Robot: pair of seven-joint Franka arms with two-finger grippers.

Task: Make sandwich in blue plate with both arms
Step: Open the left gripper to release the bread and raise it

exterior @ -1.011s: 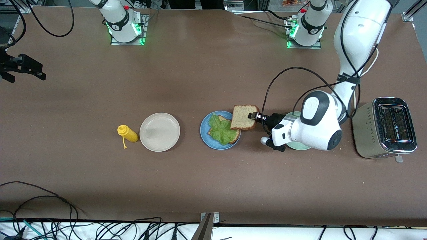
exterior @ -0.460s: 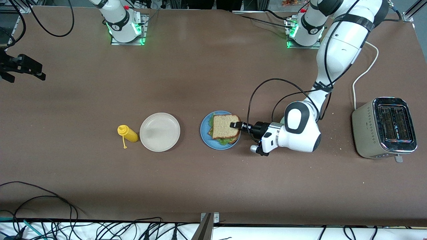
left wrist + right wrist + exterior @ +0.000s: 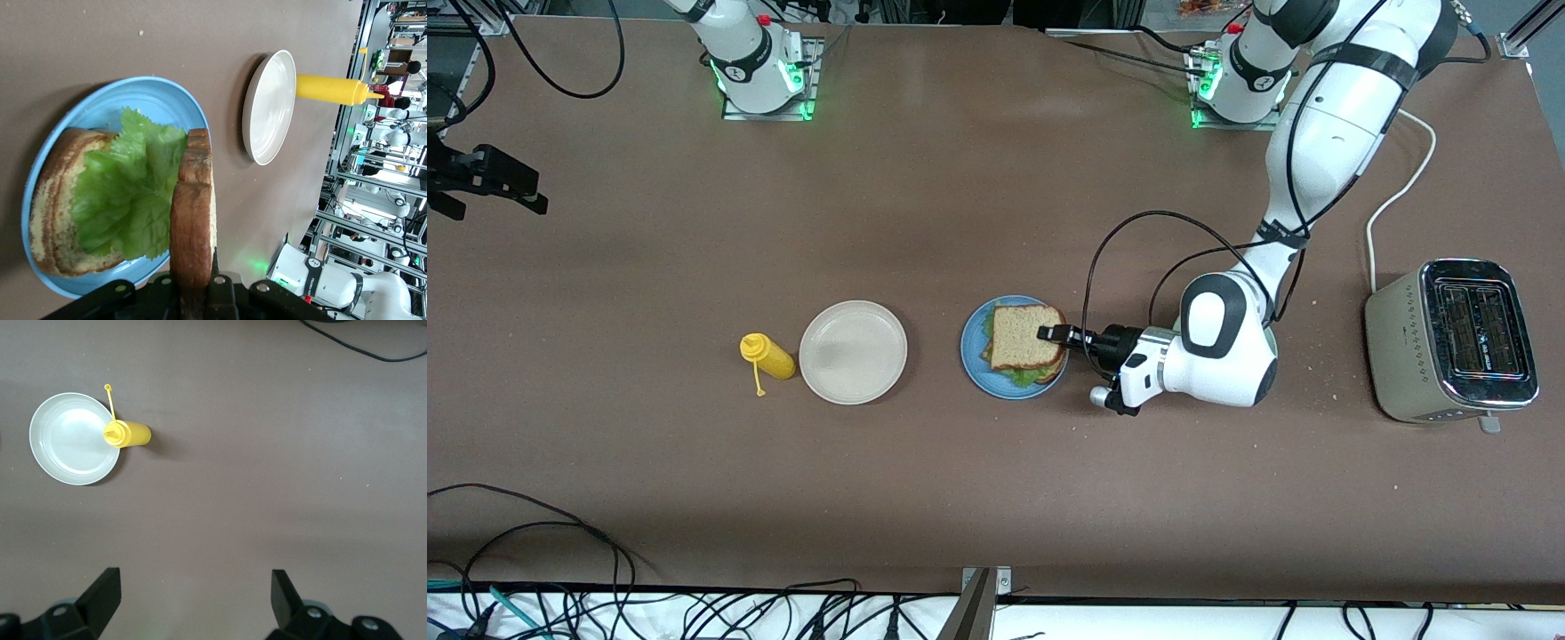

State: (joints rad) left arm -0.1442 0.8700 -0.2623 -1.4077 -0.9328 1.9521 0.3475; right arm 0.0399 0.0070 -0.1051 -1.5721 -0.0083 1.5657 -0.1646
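The blue plate (image 3: 971,354) holds a lower bread slice (image 3: 50,200) with a ruffled green lettuce leaf (image 3: 1021,377) on it. My left gripper (image 3: 1054,334) is shut on the edge of the top bread slice (image 3: 1023,336) and holds it flat over the lettuce, covering most of it. In the left wrist view the held slice (image 3: 193,200) shows edge-on between the jaws, beside the lettuce (image 3: 127,193) and the plate rim (image 3: 153,100). My right gripper (image 3: 193,600) is open and empty, high over bare table.
A beige-white plate (image 3: 853,352) and a yellow squeeze bottle (image 3: 767,356) lie toward the right arm's end. A toaster (image 3: 1449,342) stands at the left arm's end. The left arm's wrist (image 3: 1218,351) hangs beside the blue plate.
My left gripper carried the top slice from the plate's rim to over the lettuce. In the last half second it has moved slowly.
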